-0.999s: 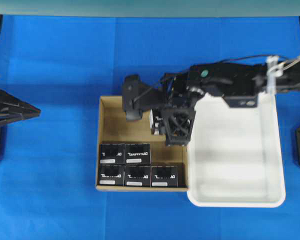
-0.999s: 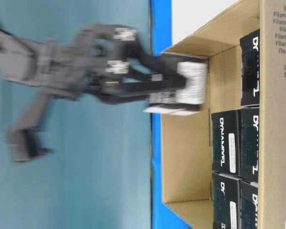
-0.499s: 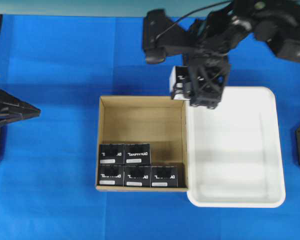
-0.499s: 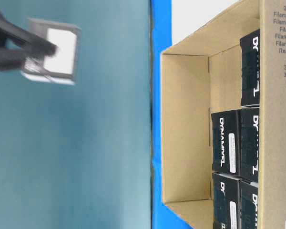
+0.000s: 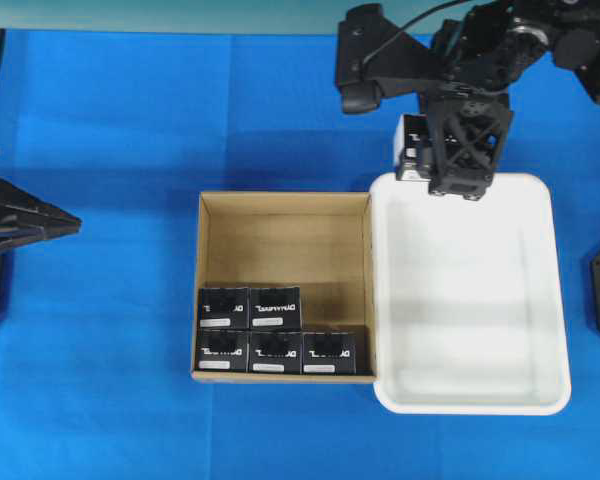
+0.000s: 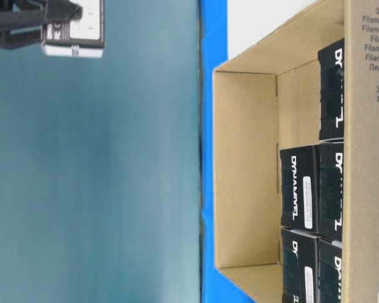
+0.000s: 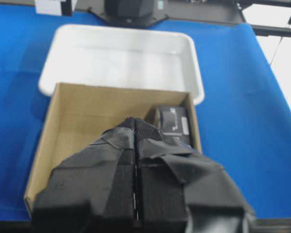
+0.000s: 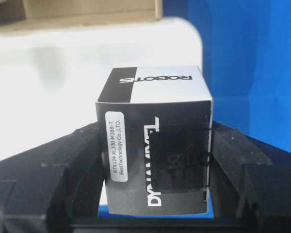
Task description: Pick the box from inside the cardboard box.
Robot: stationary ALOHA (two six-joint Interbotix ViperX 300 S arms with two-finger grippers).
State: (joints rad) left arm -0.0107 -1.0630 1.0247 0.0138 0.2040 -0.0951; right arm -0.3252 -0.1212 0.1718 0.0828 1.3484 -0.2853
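Pick essentially done: my right hand (image 5: 458,150) is clamped on the black box (image 8: 155,160), held aloft clear of the cardboard box (image 5: 283,215) below-left of the hand, five boxes left inside; release pending.

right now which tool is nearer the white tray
Right. The right tool, gripping a small black box, hangs over the far rim of the white tray. The left tool sits shut at the left edge of the table, beyond the cardboard box.
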